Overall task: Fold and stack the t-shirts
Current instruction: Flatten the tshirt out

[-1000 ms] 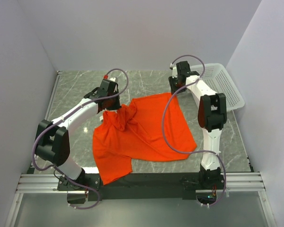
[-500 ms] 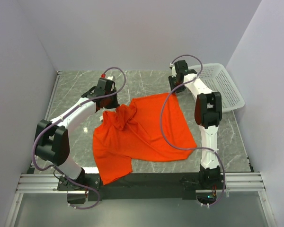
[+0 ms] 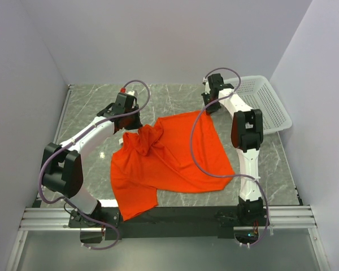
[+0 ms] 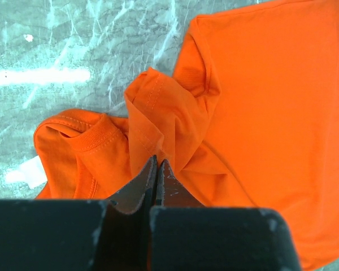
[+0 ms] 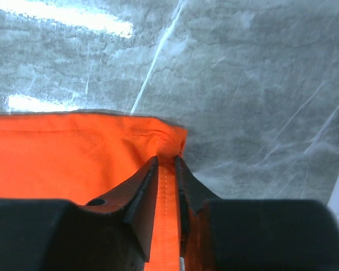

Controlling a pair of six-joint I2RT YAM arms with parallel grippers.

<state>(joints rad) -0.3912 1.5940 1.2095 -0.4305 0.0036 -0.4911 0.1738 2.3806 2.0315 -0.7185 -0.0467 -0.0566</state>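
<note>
An orange t-shirt (image 3: pixel 169 158) lies spread and rumpled on the marble table, one part hanging over the near edge. My left gripper (image 3: pixel 134 127) is shut on bunched fabric at the shirt's far left, near the collar (image 4: pixel 96 138); in the left wrist view the jaws (image 4: pixel 157 162) pinch a fold. My right gripper (image 3: pixel 209 110) is closing on the shirt's far right corner; in the right wrist view the hem (image 5: pixel 168 169) runs between the jaws.
A white plastic basket (image 3: pixel 263 101) stands at the far right of the table. Grey walls close in the back and both sides. The marble tabletop (image 3: pixel 90 107) shows to the left and behind the shirt.
The left gripper has stayed in place, still holding the shirt; the right one has come down and is closing on it. The shirt's lie has hardly changed.
</note>
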